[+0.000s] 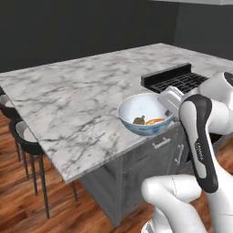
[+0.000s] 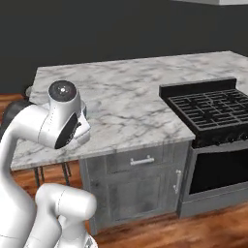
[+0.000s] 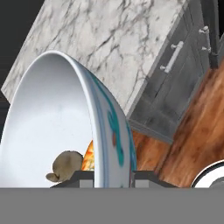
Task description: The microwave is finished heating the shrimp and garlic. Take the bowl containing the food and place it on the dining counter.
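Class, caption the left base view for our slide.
Gripper carries the bowl of food above the marble counter's edge.

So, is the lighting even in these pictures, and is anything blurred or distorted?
Left base view: flat, even light, no glare on the dining counter; the bowl looks sharp. Right base view: the same soft light, with the stove crisp. Hand view: the bowl's rim looms large and stretched from closeness, with slightly soft edges; the food lies in bright light.
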Available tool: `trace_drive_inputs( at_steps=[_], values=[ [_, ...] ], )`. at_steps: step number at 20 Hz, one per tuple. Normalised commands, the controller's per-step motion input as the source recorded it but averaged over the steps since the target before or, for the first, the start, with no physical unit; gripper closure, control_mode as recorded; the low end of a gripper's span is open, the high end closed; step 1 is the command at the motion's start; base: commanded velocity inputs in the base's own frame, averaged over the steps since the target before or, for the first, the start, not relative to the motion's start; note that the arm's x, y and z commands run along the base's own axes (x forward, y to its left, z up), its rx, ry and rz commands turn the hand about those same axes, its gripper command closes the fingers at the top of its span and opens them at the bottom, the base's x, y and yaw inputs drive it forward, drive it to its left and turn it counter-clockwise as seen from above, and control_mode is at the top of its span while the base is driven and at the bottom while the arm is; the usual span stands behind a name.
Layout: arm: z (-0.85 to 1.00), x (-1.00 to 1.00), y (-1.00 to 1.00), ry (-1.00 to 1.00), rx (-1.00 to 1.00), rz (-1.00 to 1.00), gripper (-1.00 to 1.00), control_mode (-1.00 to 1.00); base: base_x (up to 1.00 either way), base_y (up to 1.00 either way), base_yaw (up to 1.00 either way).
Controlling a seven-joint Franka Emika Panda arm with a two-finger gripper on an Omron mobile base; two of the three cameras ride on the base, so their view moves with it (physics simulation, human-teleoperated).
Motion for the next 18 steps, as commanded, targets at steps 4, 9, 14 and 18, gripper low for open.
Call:
trace_drive_inputs(
  at_steps=[4, 9, 14, 18],
  values=[
    [0.00, 0.00, 0.00, 0.00, 0.00, 0.00, 1.00, 1.00, 0.91, -0.58, 0.58],
    [0.00, 0.00, 0.00, 0.00, 0.00, 0.00, 1.00, 1.00, 0.53, -0.97, 0.36],
    [-0.02, 0.20, 0.02, 0.00, 0.00, -0.01, 1.00, -1.00, 0.54, -0.27, 0.09],
    [-0.28, 1.00, 0.14, 0.05, 0.01, -0.12, 1.00, -1.00, 0.00, 0.00, 0.00]
  ],
)
